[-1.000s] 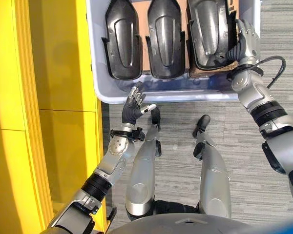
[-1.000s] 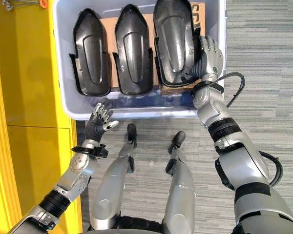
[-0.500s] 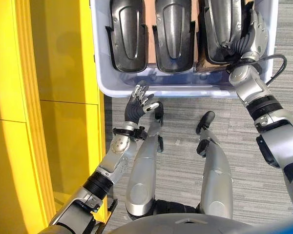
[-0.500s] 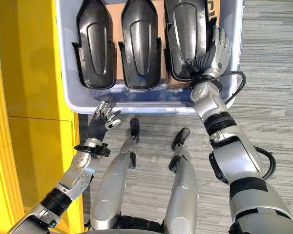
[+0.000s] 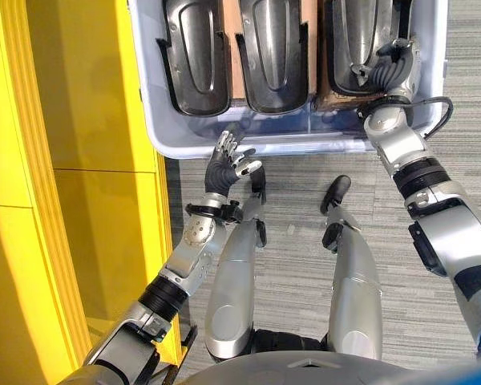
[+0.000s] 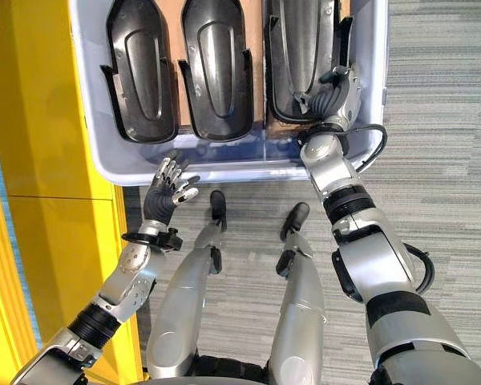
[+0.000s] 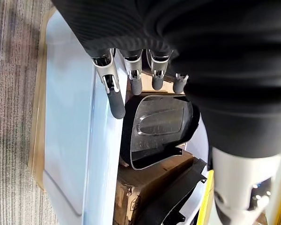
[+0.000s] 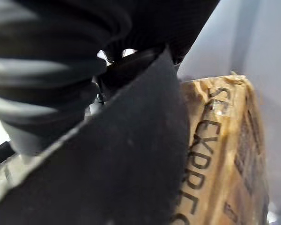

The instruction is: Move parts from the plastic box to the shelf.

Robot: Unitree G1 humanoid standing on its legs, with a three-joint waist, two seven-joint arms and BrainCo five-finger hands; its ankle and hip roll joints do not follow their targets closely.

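The right hand point(image 6: 334, 98) is seen inside the pale blue-grey plastic box point(image 6: 224, 170), its fingers open at the near end of the rightmost long black moulded plastic part point(image 6: 301, 48), which is not gripped; in the right wrist view the dark edge of that part point(image 8: 126, 154) is seen pressed close against the hand's ribbed cover. That part is laid lengthwise along the box's right side, on top of a brown cardboard point(image 5: 337, 99) box that is also seen in the right wrist view point(image 8: 215, 150). Two more black moulded parts of the same shape are laid side by side to its left in the box, one in the middle point(image 6: 212, 68) and one at the left point(image 6: 140, 72), all three still in the box. The left hand point(image 5: 228, 164) is held open just outside the near wall of the box, fingers straight and spread, nothing held; in the left wrist view its dark-tipped fingers point(image 7: 114, 101) are seen stretched above the box rim point(image 7: 98, 154), with a black part point(image 7: 159, 129) beyond them. A yellow shelf unit point(image 5: 80, 160) is seen at the robot's left, just beside the box. Box and shelf are set on grey striped carpet point(image 6: 449, 160).
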